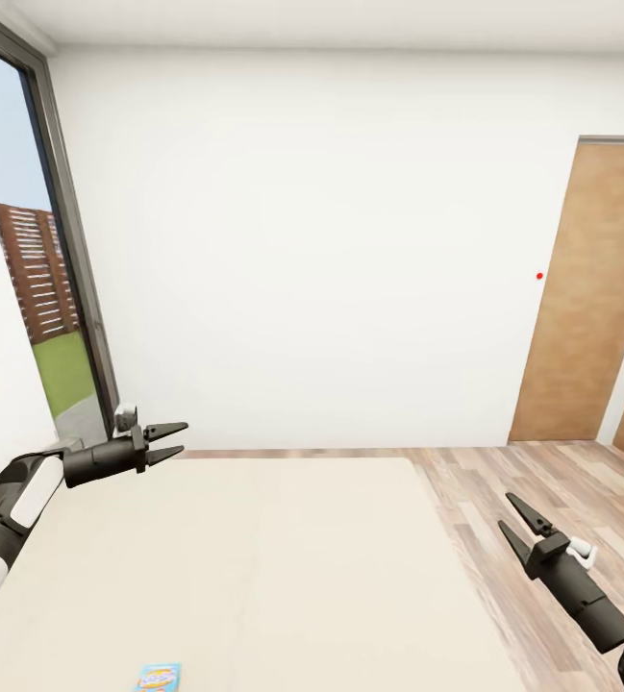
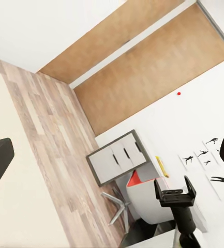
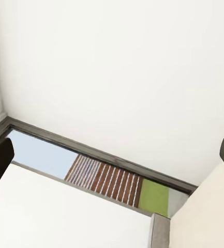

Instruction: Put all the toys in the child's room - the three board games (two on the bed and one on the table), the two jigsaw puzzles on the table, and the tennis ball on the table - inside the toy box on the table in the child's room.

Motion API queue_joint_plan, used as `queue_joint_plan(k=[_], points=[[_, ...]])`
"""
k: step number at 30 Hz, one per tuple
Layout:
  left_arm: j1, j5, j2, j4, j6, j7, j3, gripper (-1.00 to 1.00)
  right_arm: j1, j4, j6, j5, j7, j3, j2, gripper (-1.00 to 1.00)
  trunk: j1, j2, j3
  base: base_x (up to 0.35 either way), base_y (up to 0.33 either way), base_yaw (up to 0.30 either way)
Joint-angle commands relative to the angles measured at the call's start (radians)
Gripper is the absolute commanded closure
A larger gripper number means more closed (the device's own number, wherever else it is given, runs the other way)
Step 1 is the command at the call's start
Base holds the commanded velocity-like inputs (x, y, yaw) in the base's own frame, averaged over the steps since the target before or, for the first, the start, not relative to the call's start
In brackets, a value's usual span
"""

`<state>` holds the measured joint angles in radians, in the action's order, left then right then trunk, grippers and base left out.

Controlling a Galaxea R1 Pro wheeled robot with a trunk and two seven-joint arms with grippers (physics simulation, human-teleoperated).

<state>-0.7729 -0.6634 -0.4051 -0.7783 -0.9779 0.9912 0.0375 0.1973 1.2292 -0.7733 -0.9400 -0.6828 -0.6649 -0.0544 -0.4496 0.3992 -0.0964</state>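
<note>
Head view, bed: the bed (image 1: 254, 567) fills the near and middle ground, its beige mattress bare except for one item at the near edge.
Head view, board game: a small blue board game (image 1: 159, 678) lies flat on the mattress at the very near edge, cut off by the frame, nearer the left arm.
Head view, left tool: the left tool (image 1: 170, 440) hangs above the far left part of the mattress, jaws parted, released and holding nothing.
Head view, right tool: the right tool (image 1: 513, 512) hovers over the wood floor (image 1: 542, 481) just right of the bed, jaws spread and holding nothing.
Head view, surroundings: a tall window (image 1: 42, 288) on the left, a brown door (image 1: 590, 288) on the far right.
Left wrist view: looks across the floor to a grey cabinet (image 2: 117, 155), a chair (image 2: 143, 199), black silhouette pictures (image 2: 205, 152) and the other arm's tool (image 2: 175, 190).
Right wrist view: shows white wall, the window strip (image 3: 101, 173) and a corner of mattress (image 3: 205, 212).
Step in hand: reaching the game on the bed, in my judgement.
How to do it well: tip the head down first so the whole box shows, then bring the left tool back toward the near edge, lower it square over a short side and pinch the thin edge without shoving the box off the mattress.
</note>
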Motion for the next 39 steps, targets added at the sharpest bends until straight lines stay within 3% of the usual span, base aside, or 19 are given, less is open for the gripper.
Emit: queue_joint_plan(k=[1, 7, 13, 14, 18, 19, 23, 24, 28, 29, 33, 34, 39], points=[[0.0, 0.001, 0.0, 0.001, -0.004, 0.002, 0.001, -1.0, 0.001, 0.006, -0.006, -0.001, 0.009, -0.001, -0.001, -1.0, 0.0, 0.001, 0.0, 0.0, 0.113, 0.0], [0.0, 0.001, 0.0, 0.001, 0.0, -0.004, 0.001, -1.0, 0.0, 0.039, -0.012, 0.0, 0.119, 0.036, -0.006, -1.0, 0.0, 0.001, 0.0, 0.0, 0.048, 0.0], [0.0, 0.002, 0.004, 0.001, 0.004, -0.022, -0.005, -1.0, -0.001, 0.158, -0.013, 0.0, 0.382, 0.123, -0.001, -1.0, 0.0, 0.001, 0.0, 0.0, 0.009, 0.0], [0.0, 0.004, 0.005, 0.002, 0.004, -0.043, -0.007, -1.0, -0.001, 0.193, -0.013, 0.0, 0.458, 0.15, 0.001, -1.0, 0.0, 0.001, 0.0, 0.0, 0.003, 0.0], [0.0, 0.016, 0.011, 0.007, 0.005, -0.136, -0.006, -1.0, -0.001, 0.248, -0.013, -0.001, 0.6, 0.21, 0.004, -1.0, 0.0, 0.001, 0.0, 0.0, 0.002, 0.0], [-0.001, 0.021, 0.018, 0.008, 0.006, -0.205, -0.006, -1.0, -0.001, 0.265, -0.012, -0.001, 0.664, 0.243, 0.004, -1.0, 0.0, 0.001, 0.0, 0.0, 0.0, 0.0], [-0.002, 0.026, 0.05, 0.01, 0.012, -0.372, -0.001, -1.0, 0.002, 0.284, -0.013, -0.002, 0.768, 0.313, 0.004, -1.0, 0.0, 0.001, 0.0, 0.0, 0.0, 0.0], [-0.002, 0.027, 0.067, 0.011, 0.02, -0.461, 0.001, -1.0, 0.006, 0.289, -0.013, -0.002, 0.807, 0.347, 0.005, -1.0, 0.0, 0.001, 0.0, 0.0, 0.0, 0.0], [-0.003, 0.028, 0.095, 0.012, 0.041, -0.641, 0.004, -1.0, 0.01, 0.295, -0.012, -0.002, 0.854, 0.402, 0.006, -1.0, 0.0, 0.001, 0.0, 0.0, 0.0, 0.0], [-0.003, 0.028, 0.109, 0.012, 0.054, -0.73, 0.004, -1.0, 0.011, 0.3, -0.01, -0.002, 0.866, 0.42, 0.006, -1.0, 0.0, 0.001, 0.0, 0.0, 0.0, 0.0], [-0.003, 0.028, 0.129, 0.013, 0.08, -0.898, 0.005, -1.0, 0.012, 0.314, -0.009, -0.002, 0.88, 0.441, 0.007, -1.0, 0.0, 0.001, 0.0, 0.0, 0.0, 0.0], [-0.003, 0.028, 0.134, 0.014, 0.099, -0.974, 0.005, -1.0, 0.012, 0.322, -0.008, -0.002, 0.884, 0.447, 0.007, -1.0, 0.0, 0.001, 0.0, 0.0, 0.0, 0.0], [-0.003, 0.026, 0.141, 0.027, 0.142, -1.138, 0.005, -1.0, 0.013, 0.339, -0.008, -0.002, 0.888, 0.456, 0.008, -1.0, 0.0, 0.001, 0.0, 0.0, 0.0, 0.0]])
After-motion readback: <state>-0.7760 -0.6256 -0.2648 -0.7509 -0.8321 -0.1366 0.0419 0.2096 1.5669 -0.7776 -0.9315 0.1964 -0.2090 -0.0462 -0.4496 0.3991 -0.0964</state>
